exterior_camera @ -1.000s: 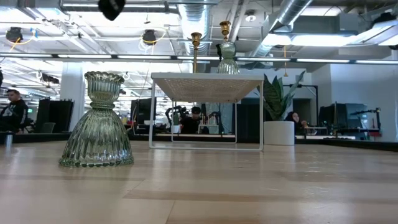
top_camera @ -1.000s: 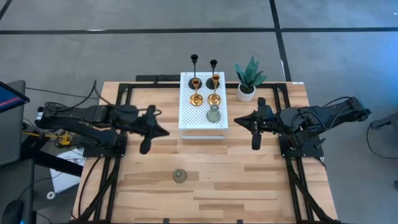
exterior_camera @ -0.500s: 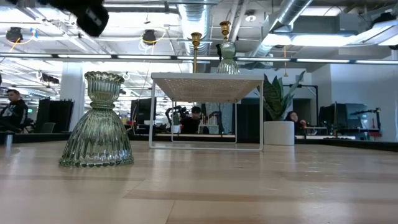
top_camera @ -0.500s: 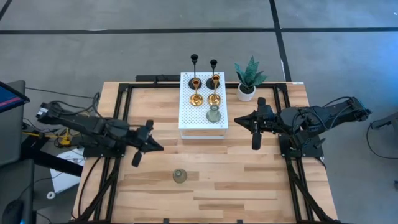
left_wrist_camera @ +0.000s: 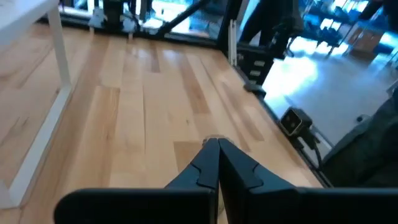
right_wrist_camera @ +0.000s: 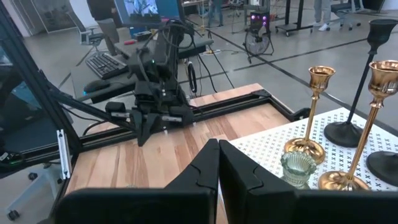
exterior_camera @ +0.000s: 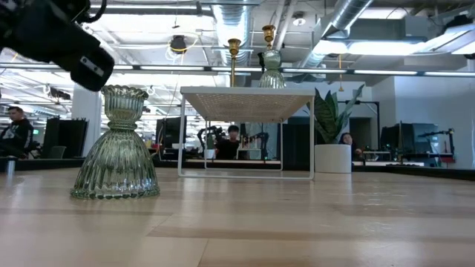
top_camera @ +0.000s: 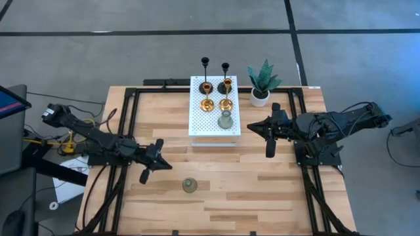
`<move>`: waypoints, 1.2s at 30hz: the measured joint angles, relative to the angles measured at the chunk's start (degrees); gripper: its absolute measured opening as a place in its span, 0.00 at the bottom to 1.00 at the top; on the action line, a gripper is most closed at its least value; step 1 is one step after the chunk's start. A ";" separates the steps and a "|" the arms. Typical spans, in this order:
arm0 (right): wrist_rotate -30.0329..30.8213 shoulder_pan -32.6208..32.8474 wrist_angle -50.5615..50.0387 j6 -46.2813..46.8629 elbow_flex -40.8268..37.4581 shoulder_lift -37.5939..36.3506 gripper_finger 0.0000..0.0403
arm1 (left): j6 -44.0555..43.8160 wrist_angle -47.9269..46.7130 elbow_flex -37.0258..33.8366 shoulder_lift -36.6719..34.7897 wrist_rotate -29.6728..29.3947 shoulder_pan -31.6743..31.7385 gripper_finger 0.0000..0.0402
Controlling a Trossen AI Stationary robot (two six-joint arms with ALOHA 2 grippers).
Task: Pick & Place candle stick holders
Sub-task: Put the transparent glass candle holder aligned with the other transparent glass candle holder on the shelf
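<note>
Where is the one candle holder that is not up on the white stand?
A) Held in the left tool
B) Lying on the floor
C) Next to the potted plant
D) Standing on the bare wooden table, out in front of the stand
D: the lone grey-green holder stands upright on the wooden table, apart from the white stand and untouched by either tool.

Robotics lab in an open-plan office/workshop hall.
Bare concrete floor [top_camera: 164, 59] with taped lines, exposed ceiling ducts [exterior_camera: 349, 18], strip lights, rows of desks with monitors [exterior_camera: 63, 137], seated people [exterior_camera: 15, 133] behind; wooden table [top_camera: 262, 190] on a black frame.
</note>
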 joint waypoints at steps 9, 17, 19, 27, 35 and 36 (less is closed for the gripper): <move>0.15 -0.55 -0.09 3.43 0.00 0.10 0.00 | 0.08 5.69 -7.75 0.13 -0.43 -0.74 0.01; 0.17 -0.55 -0.16 2.86 0.00 0.13 0.00 | 5.35 6.25 -10.30 0.17 3.88 -0.73 0.02; 0.17 -0.55 -0.34 2.51 0.00 0.13 0.00 | 5.85 6.38 -10.31 0.17 3.97 -0.71 0.02; 0.17 -0.55 -1.70 2.56 -0.02 0.22 0.00 | 5.94 6.40 -10.29 0.18 3.29 -0.71 0.02; 0.17 -0.52 -1.73 5.38 -0.02 0.26 0.00 | 10.72 6.38 -10.29 0.22 3.18 -0.71 0.02; 0.17 -0.53 -1.66 5.38 -0.02 0.26 0.00 | 12.53 6.39 -10.29 0.41 3.16 -0.71 0.02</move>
